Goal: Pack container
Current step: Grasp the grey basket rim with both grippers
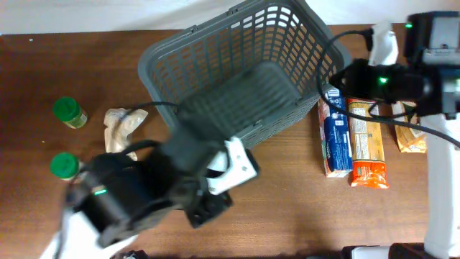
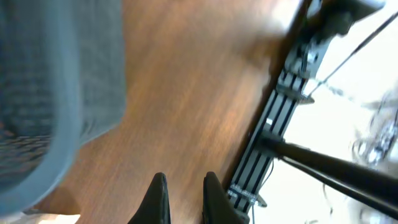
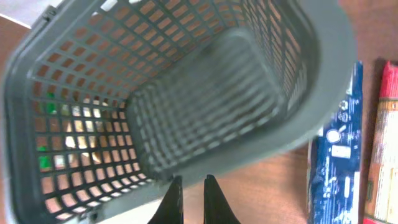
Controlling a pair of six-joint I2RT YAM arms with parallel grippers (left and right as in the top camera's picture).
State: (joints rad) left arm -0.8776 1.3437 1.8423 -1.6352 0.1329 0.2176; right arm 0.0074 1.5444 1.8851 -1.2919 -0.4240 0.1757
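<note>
The container, a large dark grey slotted basket (image 1: 215,65), stands at the back middle of the wooden table and looks empty. It fills the right wrist view (image 3: 186,93) and its rim blurs the left edge of the left wrist view (image 2: 56,93). My left gripper (image 1: 212,205) is in front of the basket near the table's front edge; its fingers (image 2: 185,186) are close together with nothing between them. My right gripper (image 1: 336,80) is beside the basket's right rim; its fingers (image 3: 192,185) are close together and empty above the table.
Two green-lidded jars (image 1: 70,111) (image 1: 65,165) and a crumpled beige packet (image 1: 118,126) lie left of the basket. A blue packet (image 1: 336,133), an orange packet (image 1: 366,144) and a tan packet (image 1: 410,137) lie to its right. A metal frame (image 2: 267,137) runs along the table edge.
</note>
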